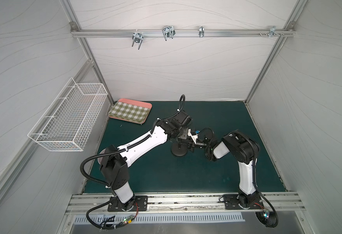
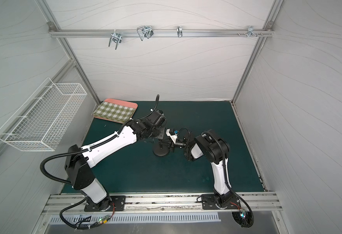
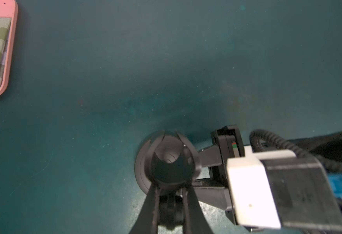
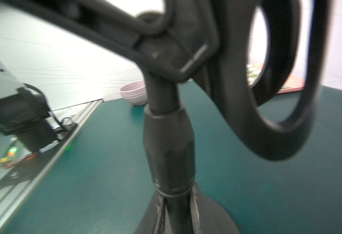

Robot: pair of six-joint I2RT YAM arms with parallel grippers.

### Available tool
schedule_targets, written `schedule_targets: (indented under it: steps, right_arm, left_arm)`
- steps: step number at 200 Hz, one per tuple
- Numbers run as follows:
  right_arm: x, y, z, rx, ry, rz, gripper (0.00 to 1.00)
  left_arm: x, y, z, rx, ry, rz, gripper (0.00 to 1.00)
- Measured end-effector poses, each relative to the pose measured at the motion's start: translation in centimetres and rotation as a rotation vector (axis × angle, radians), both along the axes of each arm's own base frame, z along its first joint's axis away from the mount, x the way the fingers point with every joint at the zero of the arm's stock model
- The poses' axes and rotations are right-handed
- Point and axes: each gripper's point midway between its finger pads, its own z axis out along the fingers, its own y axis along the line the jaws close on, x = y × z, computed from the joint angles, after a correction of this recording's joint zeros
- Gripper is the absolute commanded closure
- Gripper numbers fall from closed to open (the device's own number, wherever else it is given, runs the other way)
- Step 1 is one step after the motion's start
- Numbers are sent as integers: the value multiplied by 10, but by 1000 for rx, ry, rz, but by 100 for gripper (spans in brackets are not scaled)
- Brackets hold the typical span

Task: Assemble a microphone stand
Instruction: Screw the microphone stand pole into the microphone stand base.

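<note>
The black microphone stand (image 1: pixel 178 152) (image 2: pixel 161 152) stands upright on the green mat, its rod (image 4: pixel 169 141) set in the round base (image 4: pixel 216 214) (image 3: pixel 141 172). The U-shaped clip (image 3: pixel 173 160) (image 4: pixel 277 121) tops the rod. My left gripper (image 3: pixel 171 190) (image 1: pixel 183 139) comes from above and is shut on the stand just under the clip. My right gripper (image 4: pixel 177 200) (image 1: pixel 190 146) reaches in from the right, low down, and is shut on the rod just above the base. In both top views the arms hide most of the rod.
A pink tray (image 1: pixel 130 111) (image 2: pixel 115 110) with a green checked cloth lies at the mat's back left. A white wire basket (image 1: pixel 68 119) hangs on the left wall. Stacked pink bowls (image 4: pixel 134 93) sit near the wall behind the left arm. Metal hooks (image 1: pixel 168 33) hang from the back rail.
</note>
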Motion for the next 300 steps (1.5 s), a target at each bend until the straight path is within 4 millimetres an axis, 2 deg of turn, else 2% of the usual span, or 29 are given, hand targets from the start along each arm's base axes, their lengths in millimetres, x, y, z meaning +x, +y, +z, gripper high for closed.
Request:
schedule_targets:
  steps: [58, 103, 117, 140, 148, 156, 175, 198, 234, 264, 300]
  right_arm:
    - [-5, 11, -1, -77, -125, -358, 91]
    - [-2, 21, 0, -137, -225, -674, 86]
    - [-1, 23, 0, -147, -240, -724, 77]
    - [-5, 25, -6, -196, -284, -716, 39]
    - [-9, 27, -11, -215, -293, -684, 29]
    - [-14, 26, -17, -231, -293, -645, 23]
    - [-24, 15, -30, -264, -269, -544, 17]
    - [-21, -4, -32, -250, -210, -445, 19]
    - [-1, -22, -18, -144, -101, -286, 32]
    - [12, -21, 7, -38, -56, -133, 42]
    - [-1, -6, 9, 4, -5, 70, 62]
  left_arm:
    - [-5, 8, -2, 31, 15, 7, 97]
    - [-7, 18, -2, 59, 18, 26, 97]
    - [-6, 20, -2, 62, 19, 35, 97]
    - [-4, 15, -1, 40, 7, 32, 97]
    - [-3, 14, -1, 35, 7, 30, 97]
    - [-3, 12, -1, 26, 6, 27, 97]
    - [-4, 8, -1, 15, 6, 19, 97]
    - [-3, 4, 0, 0, 6, 11, 97]
    - [-4, 2, -1, -7, 8, 6, 97]
    - [-4, 2, 0, -8, 8, 5, 97]
    - [-4, 2, 0, -8, 8, 5, 97]
